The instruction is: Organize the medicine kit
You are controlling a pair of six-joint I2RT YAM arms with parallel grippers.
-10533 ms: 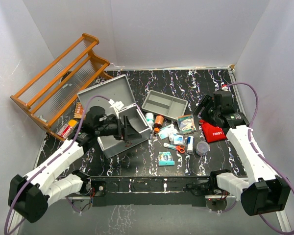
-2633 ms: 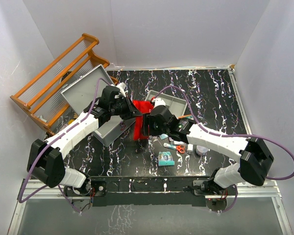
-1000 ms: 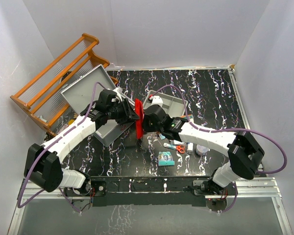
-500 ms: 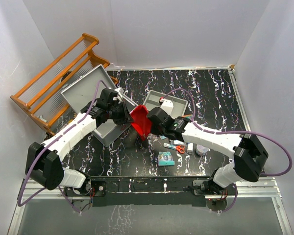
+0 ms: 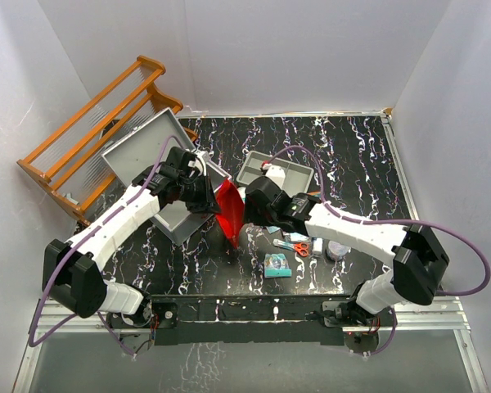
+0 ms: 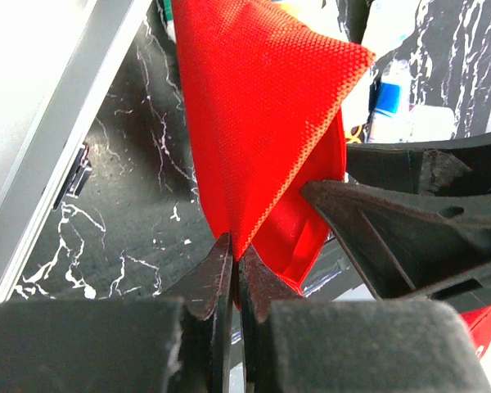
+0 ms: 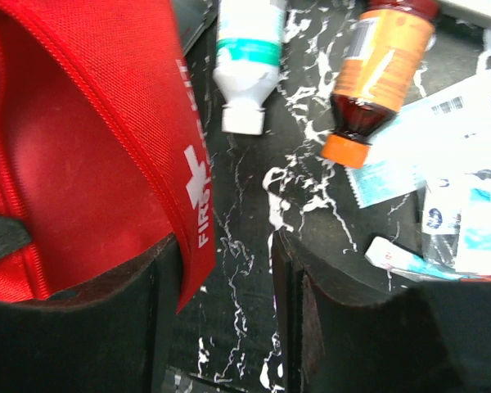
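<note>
On the black table (image 5: 352,155) with white streaks, white walls (image 5: 295,49) stand on three sides. A wooden rack (image 5: 90,131) is at the far left. The medicine kit (image 5: 143,151) sits open beside the rack, with its lid up. The left gripper (image 6: 232,250) pinches a corner of the red pouch (image 6: 262,98) tight, right by the kit. The right gripper (image 7: 227,255) has its jaws apart next to the pouch. Bottles (image 7: 250,49) lie near a grey tray (image 5: 277,172).

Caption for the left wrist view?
Left tool shut on an edge of the red pouch over the black marbled table.
</note>
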